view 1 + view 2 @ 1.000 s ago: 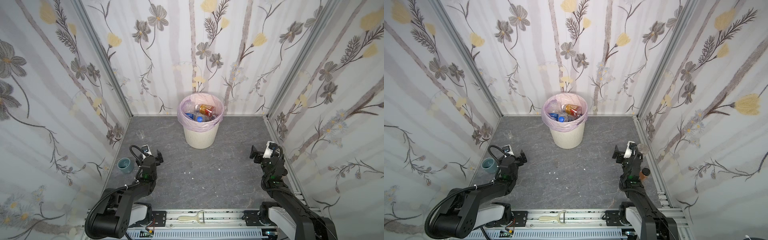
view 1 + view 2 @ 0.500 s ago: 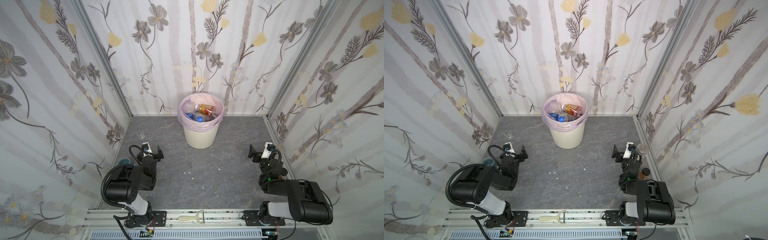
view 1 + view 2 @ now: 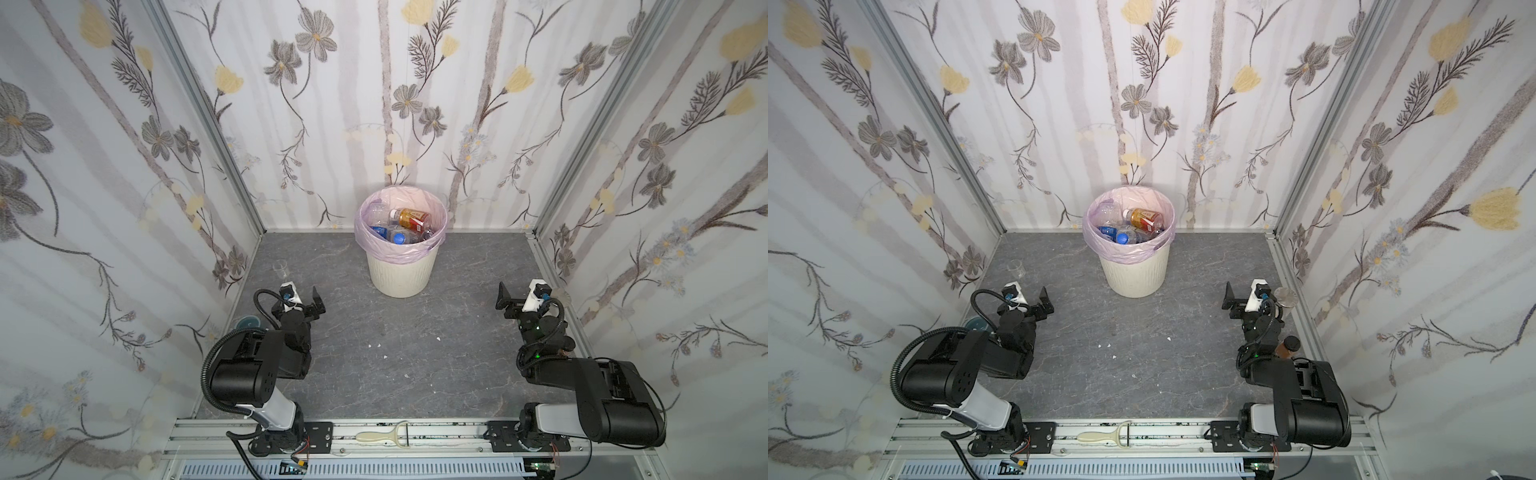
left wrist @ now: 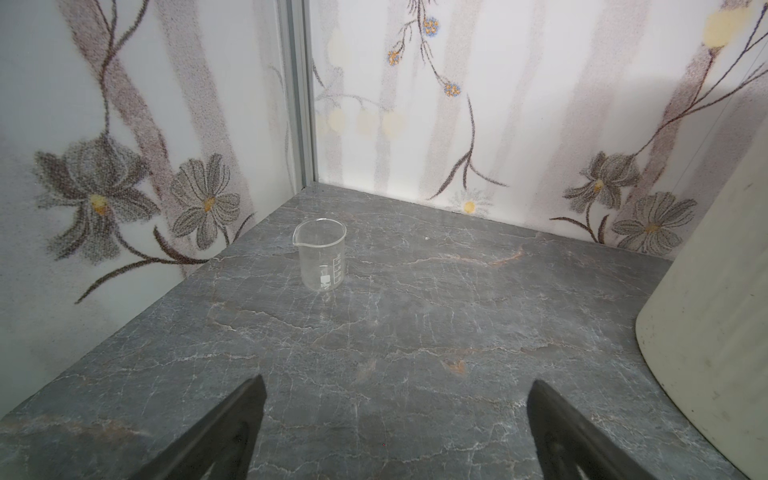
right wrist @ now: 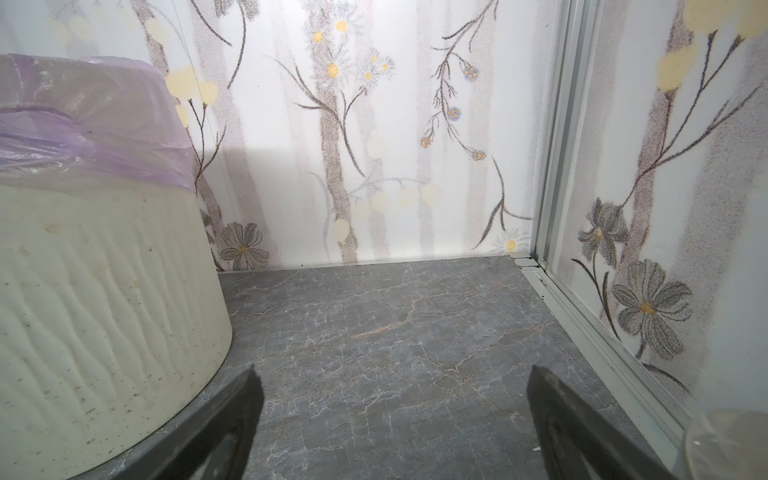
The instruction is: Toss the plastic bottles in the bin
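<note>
The bin (image 3: 401, 270) is a cream ribbed bucket with a pink bag over its rim, standing at the back middle of the floor in both top views (image 3: 1138, 272). Inside it lie plastic bottles: an orange-red one (image 3: 411, 218) and clear ones with blue caps (image 3: 398, 237). No bottle shows on the floor. My left gripper (image 3: 301, 297) rests low at the front left, open and empty (image 4: 397, 386). My right gripper (image 3: 521, 297) rests at the front right, open and empty (image 5: 395, 382). The bin wall shows in the left wrist view (image 4: 715, 332) and the right wrist view (image 5: 104, 311).
A clear beaker (image 4: 320, 255) stands by the left wall (image 3: 280, 268). A small grey-blue cup (image 3: 248, 322) sits beside the left arm. A brown jar (image 3: 1289, 347) and a clear round cup sit by the right wall. A peeler (image 3: 384, 434) lies on the front rail.
Both arms have folded down over their bases. The grippers have stayed open and in nearly the same places, only a little further forward.
</note>
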You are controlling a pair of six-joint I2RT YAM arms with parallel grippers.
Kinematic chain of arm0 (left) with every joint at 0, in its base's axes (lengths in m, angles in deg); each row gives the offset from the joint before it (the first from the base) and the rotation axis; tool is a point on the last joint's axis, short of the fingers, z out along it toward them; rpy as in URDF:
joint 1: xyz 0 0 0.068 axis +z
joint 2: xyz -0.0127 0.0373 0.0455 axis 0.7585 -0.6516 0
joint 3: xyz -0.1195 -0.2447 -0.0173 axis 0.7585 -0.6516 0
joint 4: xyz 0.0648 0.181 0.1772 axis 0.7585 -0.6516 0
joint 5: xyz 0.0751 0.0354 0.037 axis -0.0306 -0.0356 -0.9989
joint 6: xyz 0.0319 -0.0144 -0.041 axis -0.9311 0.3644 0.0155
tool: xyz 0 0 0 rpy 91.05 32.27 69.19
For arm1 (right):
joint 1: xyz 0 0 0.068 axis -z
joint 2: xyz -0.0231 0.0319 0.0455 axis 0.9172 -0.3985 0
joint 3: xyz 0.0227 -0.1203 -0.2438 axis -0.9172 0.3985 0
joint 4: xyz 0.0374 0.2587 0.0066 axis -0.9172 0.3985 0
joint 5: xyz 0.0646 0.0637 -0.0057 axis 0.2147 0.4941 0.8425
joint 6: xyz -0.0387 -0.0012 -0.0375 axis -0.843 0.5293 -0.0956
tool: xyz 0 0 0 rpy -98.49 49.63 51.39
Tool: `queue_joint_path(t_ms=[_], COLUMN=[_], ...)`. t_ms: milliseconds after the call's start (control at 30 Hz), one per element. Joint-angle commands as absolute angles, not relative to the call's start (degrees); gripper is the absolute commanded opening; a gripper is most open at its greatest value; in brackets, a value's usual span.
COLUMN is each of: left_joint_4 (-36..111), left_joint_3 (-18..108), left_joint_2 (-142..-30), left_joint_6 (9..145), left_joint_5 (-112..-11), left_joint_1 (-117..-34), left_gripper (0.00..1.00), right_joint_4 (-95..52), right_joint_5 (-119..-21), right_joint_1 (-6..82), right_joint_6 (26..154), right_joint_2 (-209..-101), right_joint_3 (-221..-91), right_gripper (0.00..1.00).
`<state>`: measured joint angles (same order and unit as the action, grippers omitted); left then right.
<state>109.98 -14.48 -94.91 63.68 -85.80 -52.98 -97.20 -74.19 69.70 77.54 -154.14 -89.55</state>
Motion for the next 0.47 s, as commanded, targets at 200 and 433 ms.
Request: queue_joint_path(t_ms=[200,433], left_joint_4=[112.33,112.39], left_joint_3=[-14.1,-14.1], left_joint_2=[-94.9,-94.9], left_joint_6=[64.2,64.22], left_joint_5=[-85.55,-85.54], left_joint_1=[-52.85,-52.87], left_gripper=[1.0,1.0], right_joint_4=[-97.72,-94.87], right_joint_5=[-75.61,-79.97], right_joint_1=[69.21,66.52], right_joint_6=[75.96,74.04], right_joint_2=[-154.37,-154.02], right_joint_3=[-90.37,-91.64], right_gripper=[1.0,1.0])
